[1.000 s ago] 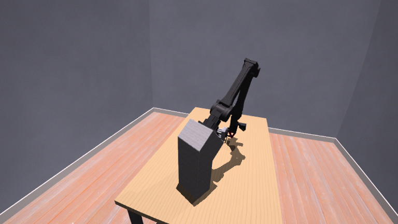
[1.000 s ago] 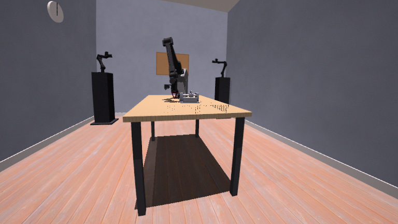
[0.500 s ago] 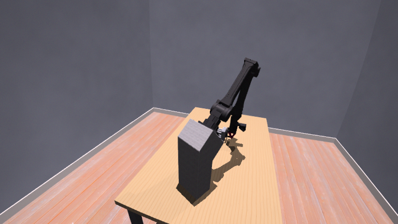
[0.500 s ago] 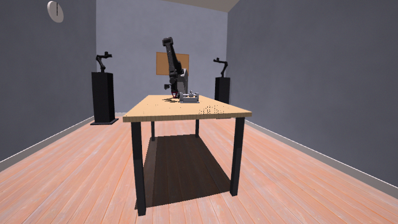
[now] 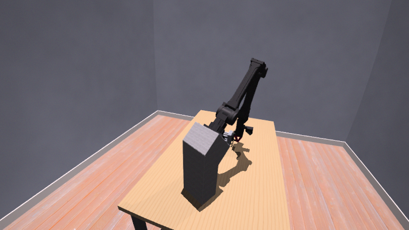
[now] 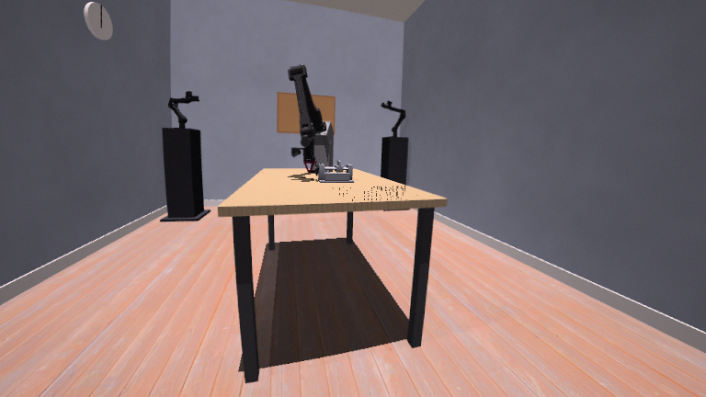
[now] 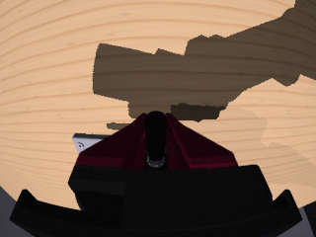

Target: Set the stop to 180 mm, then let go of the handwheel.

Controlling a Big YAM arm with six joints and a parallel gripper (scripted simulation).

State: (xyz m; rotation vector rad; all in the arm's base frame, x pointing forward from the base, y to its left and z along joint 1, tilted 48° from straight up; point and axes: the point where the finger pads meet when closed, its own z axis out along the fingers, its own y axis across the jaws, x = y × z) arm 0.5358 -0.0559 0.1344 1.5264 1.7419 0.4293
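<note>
A small grey stop fixture [image 6: 335, 174] with a rail and block sits on the wooden table; in the top view only its end [image 5: 228, 135] shows behind the grey box. My gripper [image 6: 310, 166] with dark red fingers hangs at the fixture's left end, also visible in the top view [image 5: 237, 138]. In the wrist view the red fingers are closed around a dark upright handle [image 7: 156, 133], the handwheel's grip. A pale corner of the fixture [image 7: 86, 141] shows to the left. The scale reading is too small to tell.
A tall grey box [image 5: 202, 167] stands on the table next to the fixture. The arm's shadow [image 7: 197, 73] falls on the wood. Two black pedestals [image 6: 181, 171] [image 6: 393, 158] with small robot arms stand beside the table's far end.
</note>
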